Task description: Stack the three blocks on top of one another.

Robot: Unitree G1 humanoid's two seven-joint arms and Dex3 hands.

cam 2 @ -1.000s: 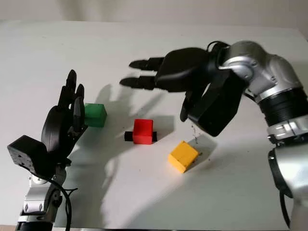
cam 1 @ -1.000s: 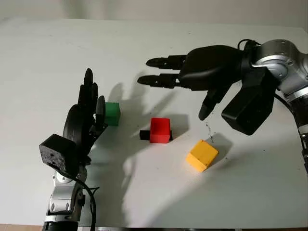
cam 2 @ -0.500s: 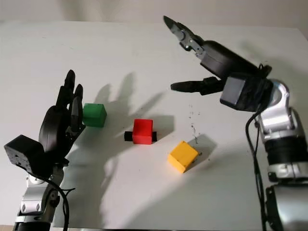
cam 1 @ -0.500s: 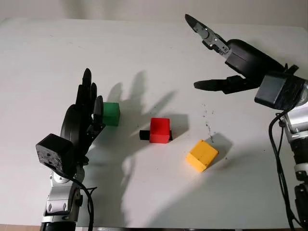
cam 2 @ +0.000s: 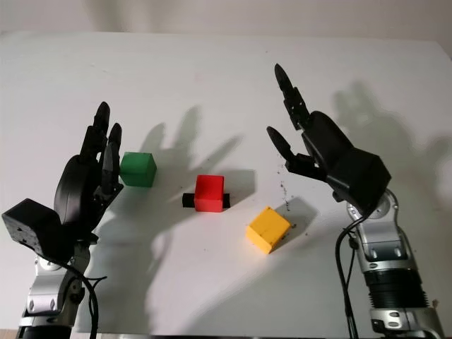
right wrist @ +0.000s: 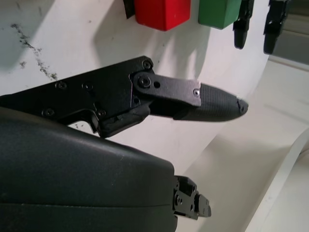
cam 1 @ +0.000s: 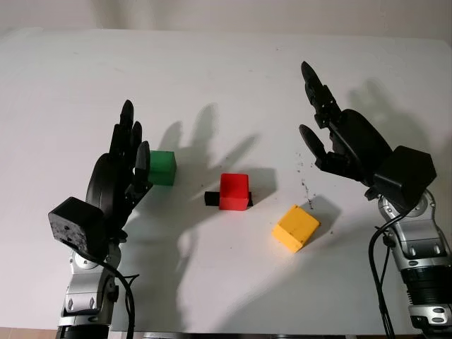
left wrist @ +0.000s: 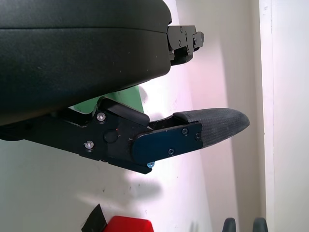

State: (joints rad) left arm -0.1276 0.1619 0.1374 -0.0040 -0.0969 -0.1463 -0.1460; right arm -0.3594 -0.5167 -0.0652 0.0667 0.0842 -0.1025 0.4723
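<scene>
**Three blocks down, both hands empty**

All three blocks sit apart on the white desk [cam 1: 212, 78], none stacked. The green block [cam 1: 163, 167] is furthest left, with the left hand [cam 1: 121, 171] right beside it, fingers straight and upright, holding nothing. From the left wrist view the green face [left wrist: 118, 96] peeks out just past the hand's black shell. The red block [cam 1: 234, 191] sits in the middle of the desk, touching a small black piece [cam 1: 212, 198] that pokes out at its left side. The yellow block [cam 1: 296, 227] lies nearer the robot and to the right, turned at an angle to the other two. The right hand [cam 1: 339, 138] is raised above the desk beyond the yellow block, wide and empty, fingers pointing away from the robot.
</scene>
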